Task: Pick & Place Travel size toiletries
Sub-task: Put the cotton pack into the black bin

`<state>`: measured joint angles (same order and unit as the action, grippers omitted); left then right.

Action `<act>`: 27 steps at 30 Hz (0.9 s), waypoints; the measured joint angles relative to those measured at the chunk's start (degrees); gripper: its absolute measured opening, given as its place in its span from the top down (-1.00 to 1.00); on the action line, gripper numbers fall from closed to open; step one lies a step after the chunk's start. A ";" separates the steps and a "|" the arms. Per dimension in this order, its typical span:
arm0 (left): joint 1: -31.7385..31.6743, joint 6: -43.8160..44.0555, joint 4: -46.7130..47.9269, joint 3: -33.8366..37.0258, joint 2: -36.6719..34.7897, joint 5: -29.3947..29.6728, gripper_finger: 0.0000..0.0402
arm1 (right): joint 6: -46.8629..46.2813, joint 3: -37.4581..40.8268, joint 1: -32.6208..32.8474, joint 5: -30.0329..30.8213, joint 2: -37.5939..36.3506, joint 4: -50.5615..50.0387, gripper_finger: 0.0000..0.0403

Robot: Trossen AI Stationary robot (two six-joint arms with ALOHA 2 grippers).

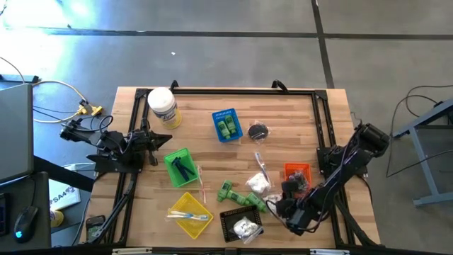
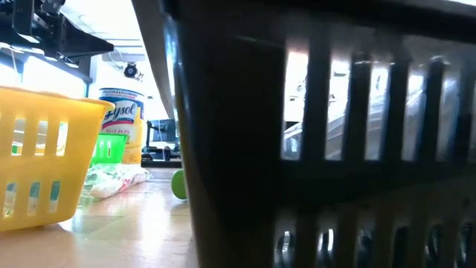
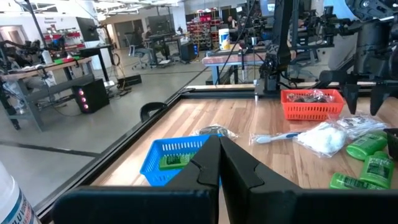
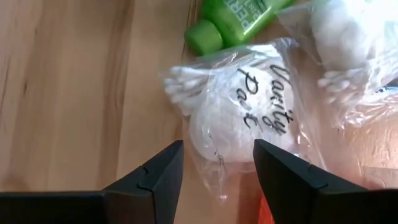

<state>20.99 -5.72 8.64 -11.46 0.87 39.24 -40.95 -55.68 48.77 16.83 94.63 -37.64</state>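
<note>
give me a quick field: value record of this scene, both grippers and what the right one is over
left gripper: shut, parked at the table's left edge
right gripper: open, hanging above a clear plastic vanity packet of cotton swabs and pads, not touching it
beside the packet: bright green little bottle
blue mesh basket: green bottles inside
black mesh basket: white packet inside
wooden table: loose toiletries near the right arm
</note>
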 joint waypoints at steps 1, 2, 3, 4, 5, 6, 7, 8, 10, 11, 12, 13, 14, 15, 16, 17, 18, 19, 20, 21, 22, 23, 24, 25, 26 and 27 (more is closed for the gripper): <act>0.00 -0.04 -0.01 0.00 0.01 0.00 1.00 | 0.00 0.00 0.00 -0.23 0.00 -0.04 0.07; 0.00 -0.13 0.00 0.00 0.01 0.00 1.00 | 0.00 0.00 0.00 -0.25 0.00 -0.01 0.07; 0.00 -0.28 0.00 0.00 0.00 0.00 1.00 | 0.00 0.00 0.00 -0.43 0.00 -0.03 0.07; 0.00 -0.31 0.00 0.00 0.01 0.00 1.00 | -0.02 -0.02 0.00 -0.77 0.00 -0.23 0.07; 0.00 -0.31 0.00 0.00 0.00 0.00 1.00 | -0.25 -0.02 0.00 -1.37 0.00 -0.75 0.07; 0.00 -0.32 0.00 0.00 0.00 0.00 1.00 | -0.84 -0.02 0.00 -1.90 0.00 -1.36 0.07; 0.00 -0.35 0.00 0.00 0.01 0.00 1.00 | -1.42 -0.02 0.00 -1.99 0.00 -1.91 0.08; 0.00 -0.40 0.00 0.00 0.01 0.00 1.00 | -1.80 -0.02 0.00 -1.98 0.00 -2.27 0.11; 0.00 -0.48 0.02 0.00 0.01 0.00 1.00 | -1.89 -0.02 0.00 -1.98 0.00 -2.59 0.19; 0.00 -0.52 0.02 0.00 0.00 0.00 1.00 | -1.60 -0.02 0.00 -1.98 0.00 -2.59 0.25; 0.00 -0.76 0.02 0.00 0.01 0.00 1.00 | -1.47 -0.02 0.00 -1.94 0.00 -2.55 0.32; 0.00 -1.24 0.02 0.00 0.01 0.00 1.00 | -1.45 -0.02 0.00 -1.96 0.00 -2.55 0.38; 0.00 -1.43 0.03 0.00 -0.01 0.00 1.00 | -1.42 -0.02 0.00 -1.97 0.02 -2.56 0.45; 0.00 -1.48 0.04 0.00 0.01 0.00 1.00 | -1.32 -0.02 0.00 -2.00 0.12 -2.49 0.52; 0.00 -1.53 0.04 0.00 0.01 0.00 1.00 | -1.13 -0.02 0.00 -2.10 0.28 -2.22 0.57; 0.00 -1.55 0.04 0.00 -0.01 0.00 1.00 | -0.83 -0.02 0.00 -2.22 0.50 -1.96 0.63; 0.00 -1.54 0.04 0.00 0.01 0.00 1.00 | -0.57 -0.02 0.00 -2.26 0.74 -1.71 0.67; 0.00 -1.55 0.04 0.00 0.01 0.00 1.00 | -0.21 -0.02 0.00 -2.34 1.00 -1.45 0.70; 0.00 -1.55 0.04 0.00 0.01 0.00 1.00 | 0.07 -0.02 0.00 -2.37 1.24 -1.11 0.73; 0.00 -1.55 0.04 0.00 0.00 0.00 1.00 | 0.24 -0.02 0.00 -2.31 1.48 -0.84 0.75; 0.00 -1.54 0.04 0.00 0.01 0.00 1.00 | 0.37 -0.02 0.00 -2.33 1.71 -0.55 0.77; 0.00 -1.54 0.04 0.00 0.00 0.00 1.00 | 0.41 -0.02 -0.02 -2.35 1.93 -0.22 0.79; 0.00 -1.53 0.04 0.00 0.01 0.00 1.00 | 0.42 -0.02 -0.13 -2.35 2.03 0.09 0.82; 0.00 -1.53 0.04 0.00 0.01 0.00 1.00 | 0.47 -0.02 -0.13 -2.30 2.03 0.48 0.85; 0.00 -1.54 0.04 0.00 0.00 0.00 1.00 | 0.69 -0.02 -0.13 -2.18 1.97 1.10 0.88; 0.00 -1.53 0.04 0.00 0.01 0.00 1.00 | 1.15 -0.02 -0.13 -1.98 1.80 1.61 0.92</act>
<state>20.99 -7.25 8.69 -11.46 0.89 39.24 -39.80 -55.70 48.64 14.85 96.43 -36.02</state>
